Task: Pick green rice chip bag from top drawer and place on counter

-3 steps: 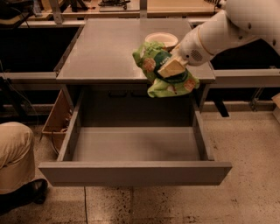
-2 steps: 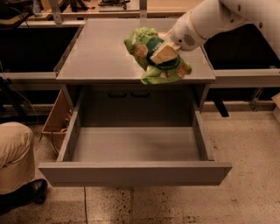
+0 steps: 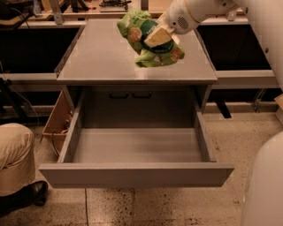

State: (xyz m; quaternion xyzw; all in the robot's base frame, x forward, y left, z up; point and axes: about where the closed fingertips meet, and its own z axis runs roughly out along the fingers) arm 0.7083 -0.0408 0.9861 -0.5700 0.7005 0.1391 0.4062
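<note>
My gripper (image 3: 155, 36) is shut on the green rice chip bag (image 3: 143, 40) and holds it in the air above the counter (image 3: 101, 57), over its right-middle part. The bag is crumpled, light green with a dark round logo. The white arm reaches in from the upper right. The top drawer (image 3: 132, 174) is pulled fully open below the counter, and its inside shows nothing in it.
A brown wooden box (image 3: 55, 119) stands left of the drawer on the floor. A person's knee and dark shoe (image 3: 20, 194) are at the lower left. A tan benchtop (image 3: 115, 6) lies behind the counter. The robot's white body (image 3: 265, 185) fills the lower right.
The gripper has carried the bag up and to the left, from the counter's front right edge to above its middle. The small white bowl seen earlier behind the bag now barely shows.
</note>
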